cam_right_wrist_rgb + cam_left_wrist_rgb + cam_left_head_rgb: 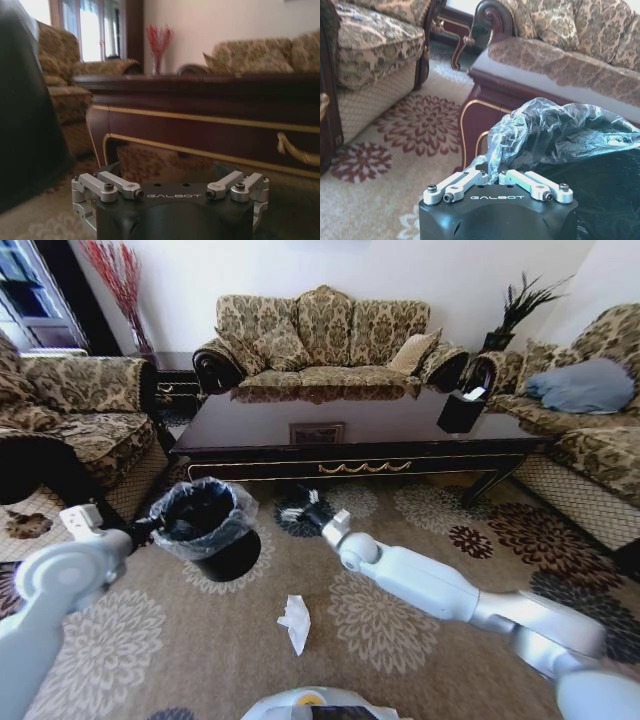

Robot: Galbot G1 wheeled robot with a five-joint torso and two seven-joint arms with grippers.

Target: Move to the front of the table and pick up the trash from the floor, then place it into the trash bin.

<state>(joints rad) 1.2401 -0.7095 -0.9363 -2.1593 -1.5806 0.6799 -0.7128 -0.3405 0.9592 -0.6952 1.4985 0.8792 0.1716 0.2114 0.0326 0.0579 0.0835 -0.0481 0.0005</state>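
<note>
Lying on the carpet before the table, crumpled white tissue sits nearer the robot than the trash bin. Right gripper, fingers spread, hangs low beyond it; left gripper, pressed together, beside the bin.

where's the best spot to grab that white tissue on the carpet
Likely from straight above, pinching the raised crumpled upper part of the white tissue. It lies low on the carpet with a thin pointed tail toward the robot, so a sideways approach would probably slide under or push it.
</note>
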